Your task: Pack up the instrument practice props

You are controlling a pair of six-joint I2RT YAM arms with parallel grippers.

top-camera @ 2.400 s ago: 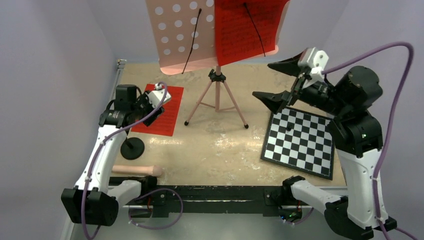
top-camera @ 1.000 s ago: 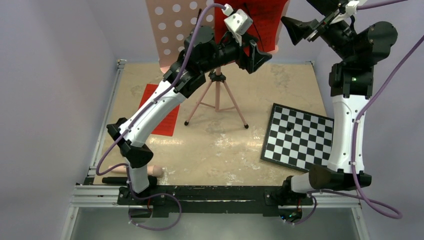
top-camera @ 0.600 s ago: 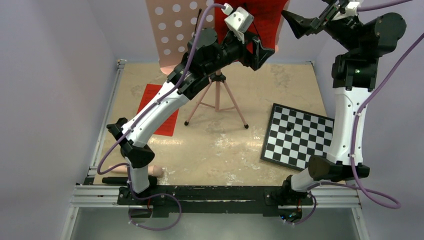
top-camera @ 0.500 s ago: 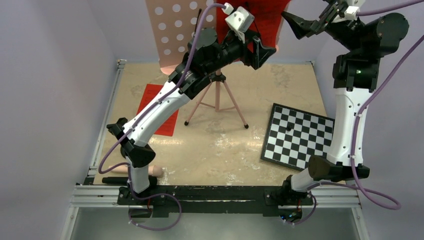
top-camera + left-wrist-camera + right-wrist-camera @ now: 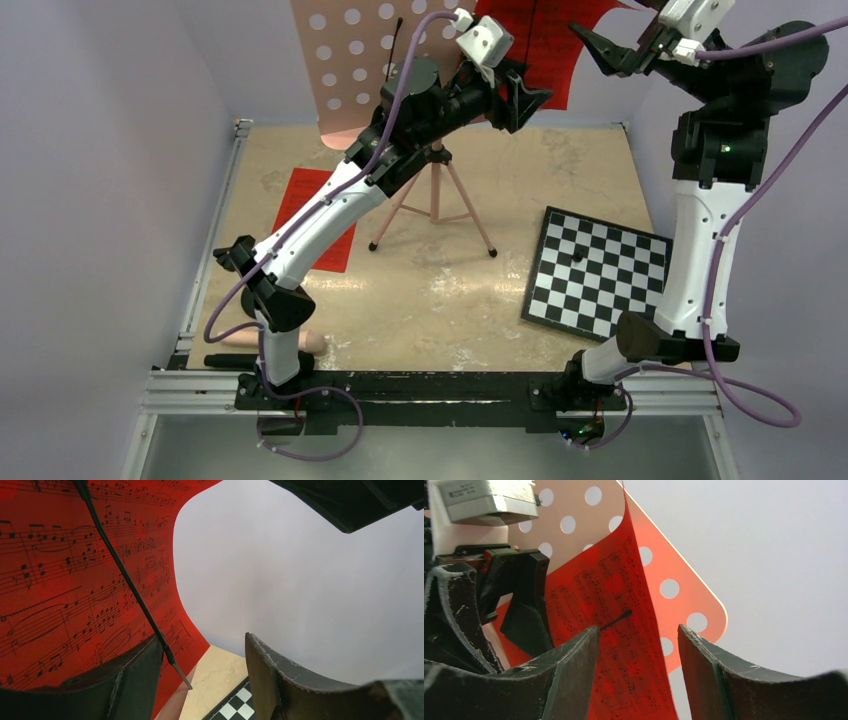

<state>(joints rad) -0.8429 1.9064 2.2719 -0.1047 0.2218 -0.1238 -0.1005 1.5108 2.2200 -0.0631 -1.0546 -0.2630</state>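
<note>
The pink music stand [image 5: 345, 70] rises at the back on tripod legs [image 5: 433, 205], its holed desk [image 5: 676, 587] also in the right wrist view. A red sheet-music page [image 5: 548, 55] bends off the desk's right side. My left gripper [image 5: 532, 97] is open at the page's lower corner [image 5: 75, 585], beside the black wire retainer [image 5: 127, 582]. My right gripper [image 5: 602, 47] is open, and the page's free edge [image 5: 629, 645] stands between its fingers. A second red page [image 5: 322, 225] lies flat on the table. A pink rod [image 5: 298, 342] lies at the near left.
A black-and-white checkerboard [image 5: 600, 280] lies on the right of the beige table [image 5: 450, 300]. Grey walls [image 5: 110, 200] close in the left, back and right. The left arm [image 5: 320, 215] stretches over the tripod, and the right arm [image 5: 700, 230] stands upright at the right.
Both grippers have risen a little at the stand's right edge and the right one has narrowed its jaws. The red page has swung right, off the desk.
</note>
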